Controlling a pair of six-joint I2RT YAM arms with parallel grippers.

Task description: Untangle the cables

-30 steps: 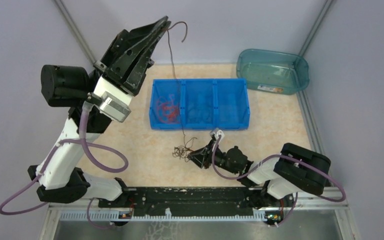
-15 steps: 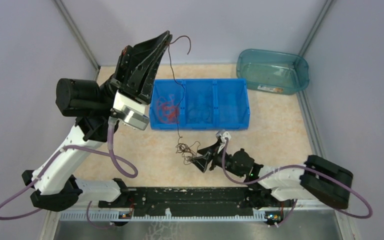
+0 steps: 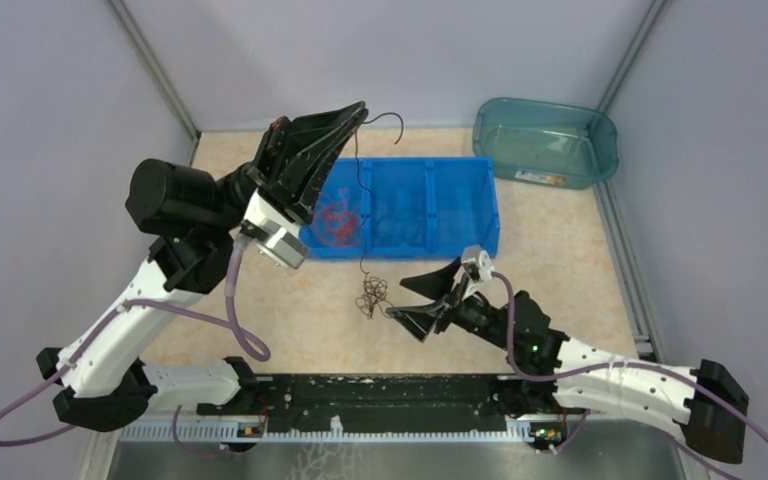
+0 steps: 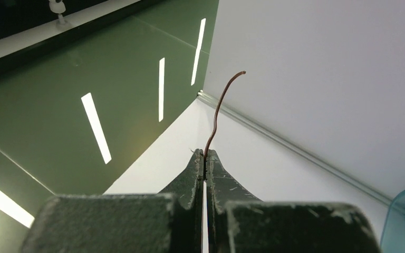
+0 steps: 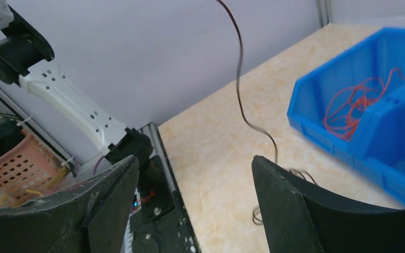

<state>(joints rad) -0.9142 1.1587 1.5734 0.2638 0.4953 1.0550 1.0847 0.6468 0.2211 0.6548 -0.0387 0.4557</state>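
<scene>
Below — cable tangle [image 3: 370,298], beige tabletop [image 3: 300,285], lilac walls [image 3: 50,100].

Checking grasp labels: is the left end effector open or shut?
Shut: the left end effector pinches the dark cable, fingers pressed together in the wrist view.

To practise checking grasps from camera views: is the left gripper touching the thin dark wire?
Touching. The left wrist view shows the left gripper with its jaws shut on the dark wire, whose free end pokes out beyond them.

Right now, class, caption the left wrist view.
Left tool shut on a thin dark cable, its free end curling upward.
</scene>
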